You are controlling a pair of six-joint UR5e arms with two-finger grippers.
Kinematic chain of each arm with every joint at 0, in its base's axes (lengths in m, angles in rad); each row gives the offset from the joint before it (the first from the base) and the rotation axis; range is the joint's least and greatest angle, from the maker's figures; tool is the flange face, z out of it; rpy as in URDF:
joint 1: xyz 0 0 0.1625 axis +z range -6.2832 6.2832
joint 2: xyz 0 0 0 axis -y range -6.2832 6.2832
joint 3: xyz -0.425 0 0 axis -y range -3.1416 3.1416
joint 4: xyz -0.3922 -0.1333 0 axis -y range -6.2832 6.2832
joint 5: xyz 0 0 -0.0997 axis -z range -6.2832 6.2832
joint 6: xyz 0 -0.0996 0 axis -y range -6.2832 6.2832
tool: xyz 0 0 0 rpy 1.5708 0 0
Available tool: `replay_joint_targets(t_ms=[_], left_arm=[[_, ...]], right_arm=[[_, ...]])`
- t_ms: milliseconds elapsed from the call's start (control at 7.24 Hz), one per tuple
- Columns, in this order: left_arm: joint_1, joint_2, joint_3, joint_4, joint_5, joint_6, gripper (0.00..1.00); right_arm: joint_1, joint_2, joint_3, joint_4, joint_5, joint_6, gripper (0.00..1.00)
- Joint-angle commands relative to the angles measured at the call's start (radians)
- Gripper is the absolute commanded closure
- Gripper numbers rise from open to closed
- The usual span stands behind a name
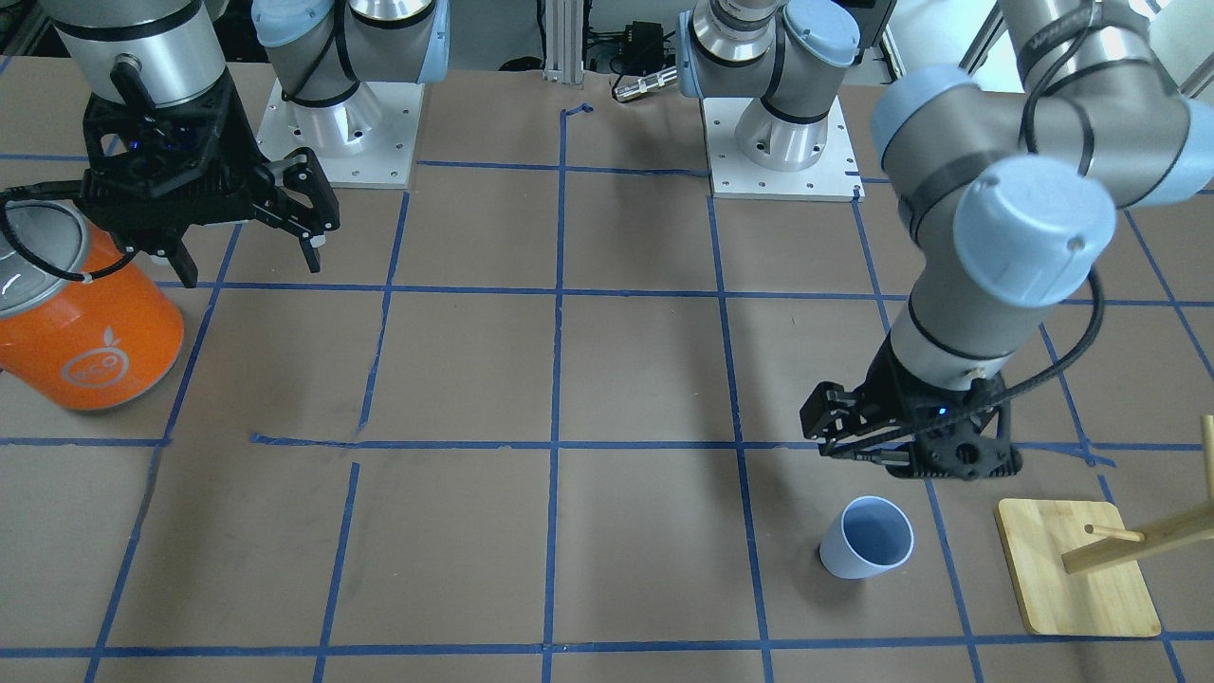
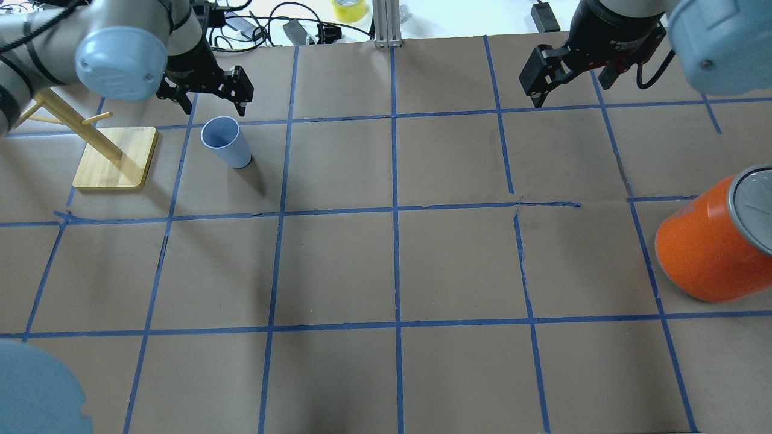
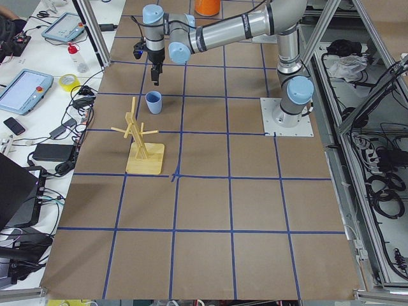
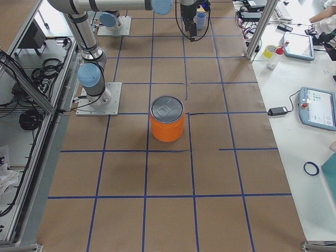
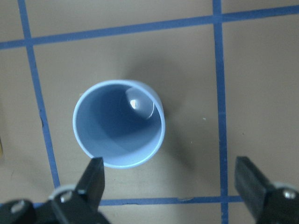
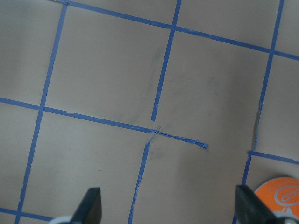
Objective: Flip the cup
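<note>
Cup (image 5: 119, 128) upright, empty, orange can (image 2: 699, 253) lidded, left gripper (image 5: 169, 170) and right gripper (image 6: 168, 196) spread

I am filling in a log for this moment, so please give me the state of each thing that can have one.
cup: upright, mouth up, empty, not held.
left tool: open, empty, close to the cup.
right tool: open, empty.
orange can: upright, lid on.
wooden rack: upright, pegs bare.
</note>
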State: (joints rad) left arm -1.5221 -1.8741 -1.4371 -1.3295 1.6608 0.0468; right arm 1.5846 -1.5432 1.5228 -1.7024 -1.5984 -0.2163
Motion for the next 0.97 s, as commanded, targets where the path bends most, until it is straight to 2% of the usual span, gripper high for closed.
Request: replay_joint_targets(t_ms=[0,138,415,553,691,829], left_arm=[[-0.003,0.135,0.021,-0.193,0.005,-0.071,0.00],[-0.010,0.203,0.001,-0.264,-0.004,-0.097,0.00],[-0.023,0.240,-0.043,-0.313,-0.003,-0.099,0.00],[-0.023,0.239,-0.051,-0.313,-0.013,-0.104,0.00],[-0.021,0.231,-0.060,-0.269,-0.063,-0.093,0.00],[-0.021,0.231,-0.063,-0.266,-0.064,-0.088,0.00]], right_arm=[[0.000,0.000,0.000,0.000,0.000,0.000,0.00],[0.000,0.000,0.000,0.000,0.000,0.000,0.00],[0.000,0.000,0.000,0.000,0.000,0.000,0.00],[0.000,0.000,0.000,0.000,0.000,0.002,0.00],[0.000,0.000,0.000,-0.002,0.000,0.002,0.00],[0.000,0.000,0.000,-0.002,0.000,0.002,0.00]])
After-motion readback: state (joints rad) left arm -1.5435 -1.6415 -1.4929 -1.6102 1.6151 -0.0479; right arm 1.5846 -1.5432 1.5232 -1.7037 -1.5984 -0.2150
